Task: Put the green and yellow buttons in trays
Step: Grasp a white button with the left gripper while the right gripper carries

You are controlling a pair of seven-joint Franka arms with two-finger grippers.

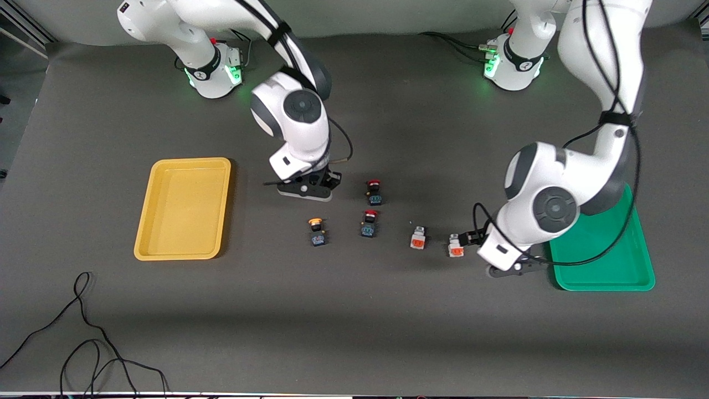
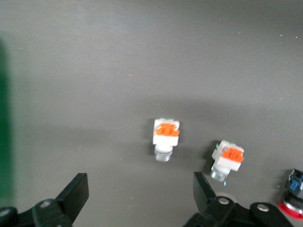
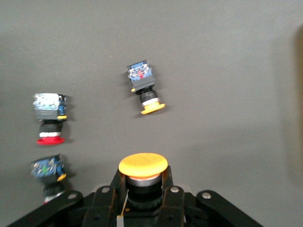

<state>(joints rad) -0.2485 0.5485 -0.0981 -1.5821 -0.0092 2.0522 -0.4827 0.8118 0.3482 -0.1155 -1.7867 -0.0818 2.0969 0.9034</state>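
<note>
My right gripper (image 1: 328,180) (image 3: 143,178) is shut on a black switch with a yellow cap (image 3: 143,164), over the table between the yellow tray (image 1: 191,162) and the red-capped switches. The held switch is hidden in the front view. A second yellow-capped switch (image 1: 317,231) (image 3: 147,90) lies on the table. Two white switches with orange patches (image 1: 418,238) (image 1: 455,246) lie toward the green tray (image 1: 604,277). They also show in the left wrist view (image 2: 228,158) (image 2: 166,135). My left gripper (image 1: 471,237) (image 2: 140,184) is open and empty over the table beside the white switch closest to the green tray.
Two black switches with red caps (image 1: 374,191) (image 1: 369,223) lie between the yellow-capped and white switches. They also show in the right wrist view (image 3: 49,118) (image 3: 49,172). Both trays hold nothing. A loose black cable (image 1: 83,332) lies near the table's front corner.
</note>
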